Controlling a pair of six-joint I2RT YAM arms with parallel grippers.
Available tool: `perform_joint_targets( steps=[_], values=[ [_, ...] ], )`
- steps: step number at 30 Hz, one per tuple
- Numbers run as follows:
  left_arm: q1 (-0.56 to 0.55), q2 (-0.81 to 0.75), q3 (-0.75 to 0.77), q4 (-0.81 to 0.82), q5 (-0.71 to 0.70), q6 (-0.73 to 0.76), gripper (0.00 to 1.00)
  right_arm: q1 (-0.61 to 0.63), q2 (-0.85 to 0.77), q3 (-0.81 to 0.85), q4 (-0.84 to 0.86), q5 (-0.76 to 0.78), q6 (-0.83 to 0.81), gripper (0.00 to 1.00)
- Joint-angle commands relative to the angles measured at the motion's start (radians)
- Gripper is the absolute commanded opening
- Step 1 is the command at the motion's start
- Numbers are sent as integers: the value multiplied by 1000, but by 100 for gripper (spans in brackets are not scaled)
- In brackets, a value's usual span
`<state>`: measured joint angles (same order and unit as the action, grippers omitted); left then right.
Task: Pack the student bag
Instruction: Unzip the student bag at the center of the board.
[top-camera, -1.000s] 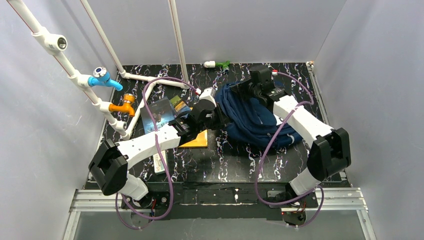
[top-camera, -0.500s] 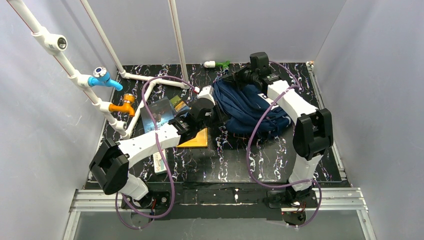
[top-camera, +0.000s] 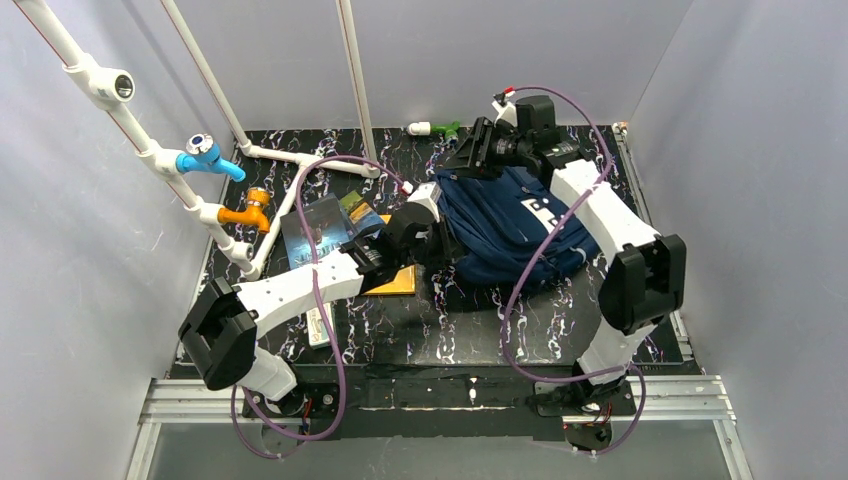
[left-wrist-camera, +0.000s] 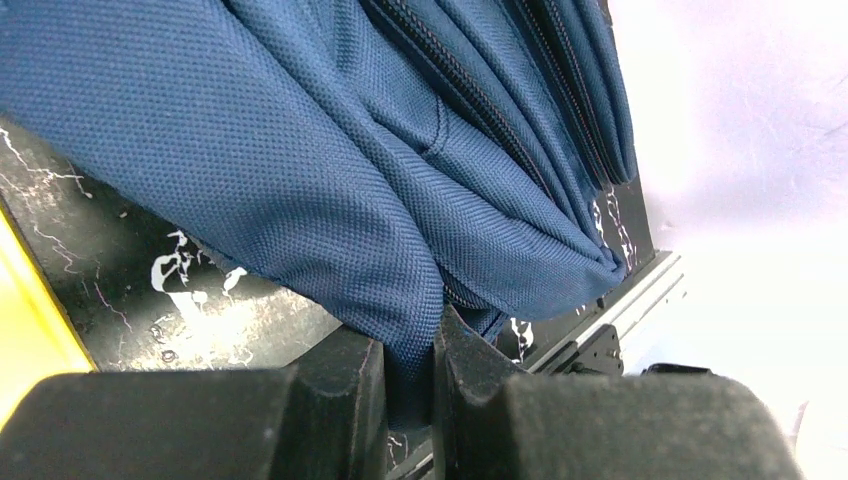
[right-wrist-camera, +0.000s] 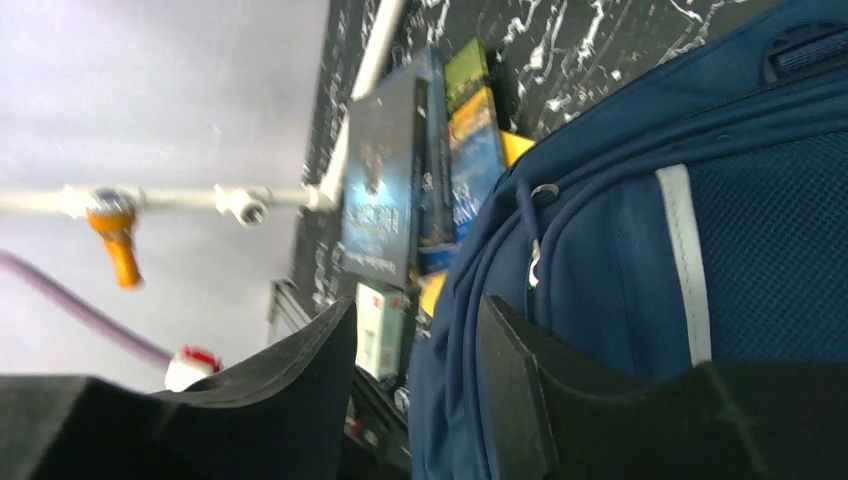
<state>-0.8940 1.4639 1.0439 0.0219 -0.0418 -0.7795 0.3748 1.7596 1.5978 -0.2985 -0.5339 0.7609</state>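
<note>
Marbled table bears student bag, long axis slanting far-left to near-right

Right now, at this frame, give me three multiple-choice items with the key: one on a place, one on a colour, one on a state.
1. In the top view, where do the books lie relative to the student bag?
A) to its left
B) on top of it
C) to its right

2. What colour is the student bag's fabric?
A) red
B) navy blue
C) green

3. What state is the left gripper in?
A) open above the books
B) shut on a book
C) shut on a fold of the student bag

Key:
1 A, the top view shows the books left of the bag.
2 B, both wrist views show dark blue weave.
3 C, the left wrist view shows blue fabric pinched between its fingers.
</note>
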Motion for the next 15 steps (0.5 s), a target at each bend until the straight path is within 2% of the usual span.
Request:
perform_joint_targets(
  steps=[1, 3, 7, 9, 10, 11, 13, 15],
  values=[
    [-21, -41, 35, -16, 116, 26, 0, -3, -130, 14, -242, 20, -393, 59],
    [-21, -34, 48, -54, 117, 33, 0, 4, -187, 9, -338, 117, -478, 64],
    [-21, -16, 82, -102, 109, 55, 0, 83, -317, -72, -478, 505, -607, 74],
    [-20, -5, 94, -115, 108, 64, 0, 150, -362, -131, -520, 659, -632, 77],
    [-19, 2, 102, -121, 108, 68, 0, 207, -379, -155, -536, 730, -645, 83],
    [-19, 8, 110, -129, 109, 71, 0, 274, -410, -183, -532, 809, -650, 86],
    [-19, 23, 124, -140, 115, 74, 0, 375, -443, -235, -520, 908, -643, 86],
    [-20, 31, 135, -151, 120, 75, 0, 423, -473, -274, -524, 1040, -600, 85]
  ],
)
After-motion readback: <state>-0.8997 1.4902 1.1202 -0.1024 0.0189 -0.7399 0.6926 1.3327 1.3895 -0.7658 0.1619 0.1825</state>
